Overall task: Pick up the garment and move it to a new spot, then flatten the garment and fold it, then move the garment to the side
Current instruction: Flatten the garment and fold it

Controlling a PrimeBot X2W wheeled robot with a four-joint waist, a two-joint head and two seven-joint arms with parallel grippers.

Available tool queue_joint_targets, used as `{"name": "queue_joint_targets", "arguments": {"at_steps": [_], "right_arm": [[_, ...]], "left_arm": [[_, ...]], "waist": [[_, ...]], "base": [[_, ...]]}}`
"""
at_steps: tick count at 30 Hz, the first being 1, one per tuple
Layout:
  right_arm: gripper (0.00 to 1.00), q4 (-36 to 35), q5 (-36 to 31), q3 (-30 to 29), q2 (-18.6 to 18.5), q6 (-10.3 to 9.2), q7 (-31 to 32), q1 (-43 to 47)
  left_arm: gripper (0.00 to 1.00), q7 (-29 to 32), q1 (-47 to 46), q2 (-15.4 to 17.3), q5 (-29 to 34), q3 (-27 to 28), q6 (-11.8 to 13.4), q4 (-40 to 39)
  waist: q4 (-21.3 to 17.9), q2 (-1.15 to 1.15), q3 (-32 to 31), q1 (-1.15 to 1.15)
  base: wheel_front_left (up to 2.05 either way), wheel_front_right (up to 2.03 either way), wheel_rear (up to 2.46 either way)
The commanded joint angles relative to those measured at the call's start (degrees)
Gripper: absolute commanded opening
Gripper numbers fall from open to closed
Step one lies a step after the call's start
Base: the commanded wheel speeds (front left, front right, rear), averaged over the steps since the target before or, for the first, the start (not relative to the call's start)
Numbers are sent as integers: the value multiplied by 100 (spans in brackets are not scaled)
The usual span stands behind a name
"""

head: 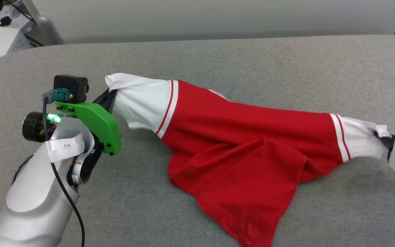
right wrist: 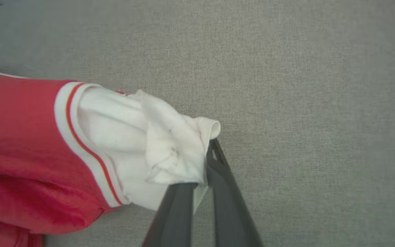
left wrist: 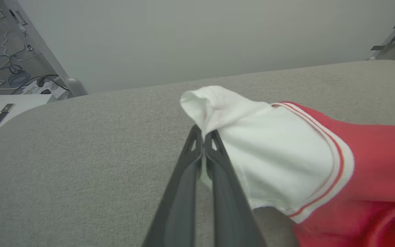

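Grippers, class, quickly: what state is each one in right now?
The left gripper is closed on a white sleeve of the shirt.
The right gripper is closed on the other sleeve.

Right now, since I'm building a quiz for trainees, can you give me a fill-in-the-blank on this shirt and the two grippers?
The left gripper is shut on a ____ sleeve of the garment.
The right gripper is shut on the other ____.
Between its sleeves the garment's body is ____.
It lies on a ____ fabric surface.
Missing: white; sleeve; red; grey.
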Motion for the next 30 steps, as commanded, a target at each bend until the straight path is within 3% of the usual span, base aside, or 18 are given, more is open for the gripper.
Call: {"name": "queue_joint_targets", "arguments": {"at_steps": [1,7,12,21,30], "right_arm": [[0,-82,-102,-66,-80,-4,-61,-149],[0,-201,-394,-139,-214,-4,-215,-786],[0,-77,-620,-103,-113,-4,-343,-1589],[0,425,-944,25,40,-4,-1084,-3521],[0,1201,-1416,-7,219,-4,-1994,-5659]], "left_arm": [[0,-48,-120,90,41,77,41,13],[0,-147,-773,197,42,256,-56,341],[0,-334,-1550,201,69,404,-144,851],[0,-1057,-3419,270,475,504,-284,1887],[0,-1874,-5320,258,1010,423,-235,2752]], "waist": [[-58,0,-179,0],[-102,0,-278,0],[-166,0,-136,0],[-243,0,596,0],[-306,0,1440,0]], "base": [[0,0,0],[0,0,0],[0,0,0],[0,0,0],[0,0,0]]}}
